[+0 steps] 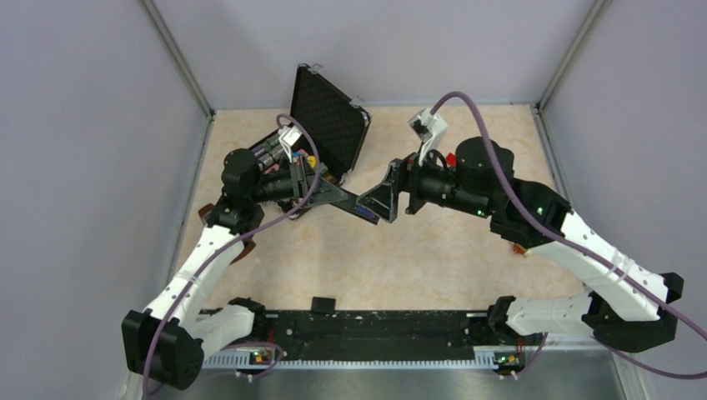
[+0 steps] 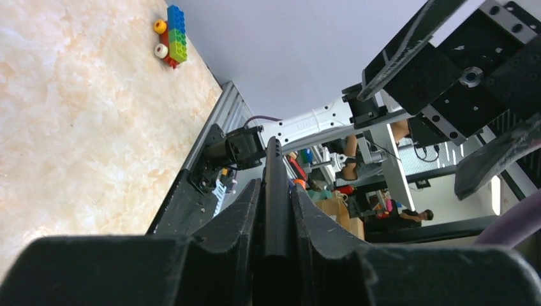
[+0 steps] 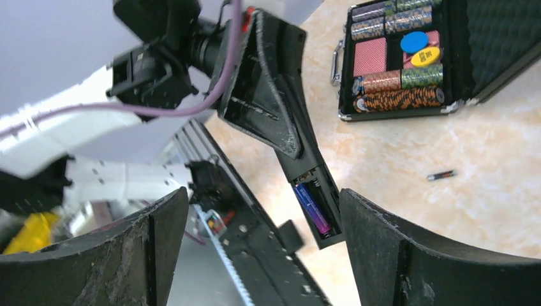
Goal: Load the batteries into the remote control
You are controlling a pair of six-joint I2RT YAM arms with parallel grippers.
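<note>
A: Pincers?
B: Left pincer (image 1: 338, 193) clamped on the remote control (image 3: 326, 185), above the table (image 3: 510, 191); right pincer (image 3: 261, 248) wide open, empty, beside the remote's end.
A: Batteries?
B: Seated battery (image 3: 312, 209) in the remote's recess; loose battery (image 3: 441, 175) on the table, apart.

Your left gripper (image 2: 275, 191) is pinching the remote control (image 2: 275, 162) edge-on, with both fingers (image 2: 237, 220) pressing against its sides and the remote sticking up past their tips. Left of the remote, the marbled table (image 2: 76, 140) is showing, with toy bricks (image 2: 173, 35) lying far up and to the left. Right of the remote, the right gripper (image 2: 408, 145) is hanging with its jaws standing apart.
</note>
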